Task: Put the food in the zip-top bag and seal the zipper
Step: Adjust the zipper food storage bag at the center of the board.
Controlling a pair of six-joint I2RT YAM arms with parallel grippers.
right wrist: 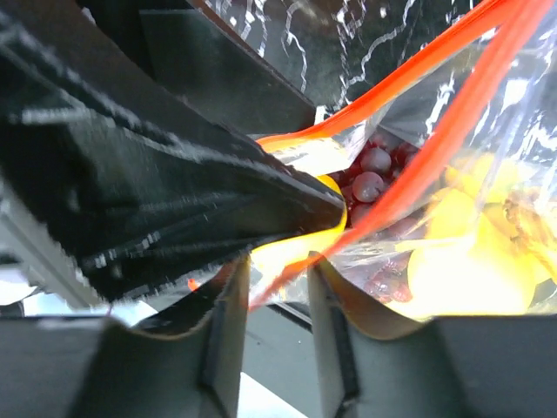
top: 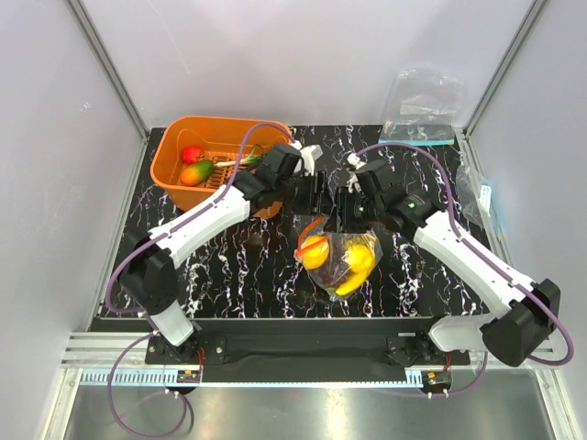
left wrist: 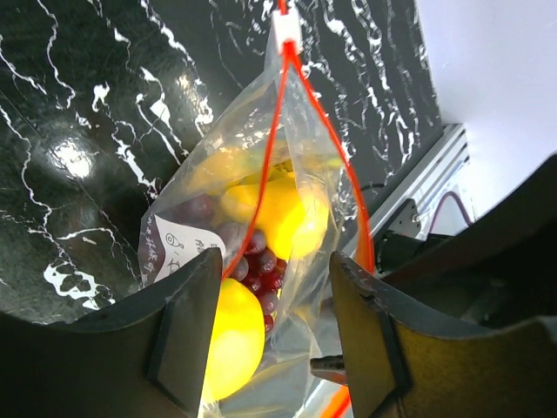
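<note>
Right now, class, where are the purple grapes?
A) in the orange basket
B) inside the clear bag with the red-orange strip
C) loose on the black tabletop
B: in the left wrist view the grapes show through the clear bag, beside yellow fruit, below its red-orange strip.

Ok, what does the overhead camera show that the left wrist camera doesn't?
Only the overhead view: the orange basket with toy produce in it, and spare clear bags at the far edge.

Only the left wrist view: the white slider at the end of the zipper, purple grapes, and a printed label.

Both: the zip-top bag holding yellow food, its red-orange closure strip, and the marbled table.
</note>
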